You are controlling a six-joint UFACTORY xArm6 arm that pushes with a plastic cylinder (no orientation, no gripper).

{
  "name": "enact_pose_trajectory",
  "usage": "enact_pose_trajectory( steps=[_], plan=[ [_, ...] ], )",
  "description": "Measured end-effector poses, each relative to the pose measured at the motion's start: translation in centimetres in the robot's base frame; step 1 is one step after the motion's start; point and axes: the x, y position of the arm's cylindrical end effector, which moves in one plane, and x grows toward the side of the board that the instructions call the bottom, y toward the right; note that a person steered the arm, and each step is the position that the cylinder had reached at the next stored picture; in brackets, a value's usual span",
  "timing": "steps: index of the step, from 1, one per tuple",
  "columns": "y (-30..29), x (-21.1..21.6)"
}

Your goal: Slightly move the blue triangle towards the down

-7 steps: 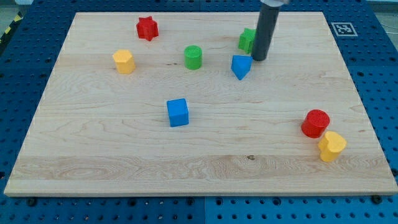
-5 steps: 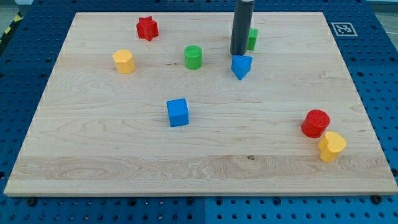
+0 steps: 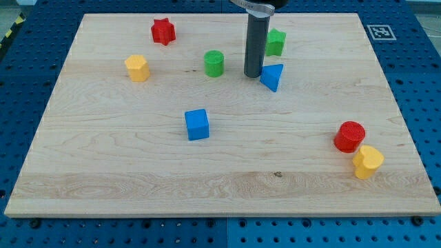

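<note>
Rod tip beside the blue triangle, upper centre of frame

My tip [image 3: 253, 75] sits just left of the blue triangular plastic block [image 3: 273, 76], apparently touching; no claw exists here, only this straight dark rod.

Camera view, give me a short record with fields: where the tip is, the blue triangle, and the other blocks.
tip: my tip sits at the blue triangle's left edge, seemingly touching
blue triangle: upper middle of the board
near it: green block above, green cylinder to the left
centre: blue cube
view's left: red star, yellow block
lower right: red cylinder touching yellow block
</note>
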Motion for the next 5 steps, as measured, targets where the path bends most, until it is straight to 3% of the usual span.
enact_pose_trajectory(
  steps=[1,2,3,4,5],
  plan=[
    [-0.1,-1.2],
    [3.4,-1.0],
    [7.4,0.7],
    [7.4,0.7],
    [9.1,3.4]
  ],
)
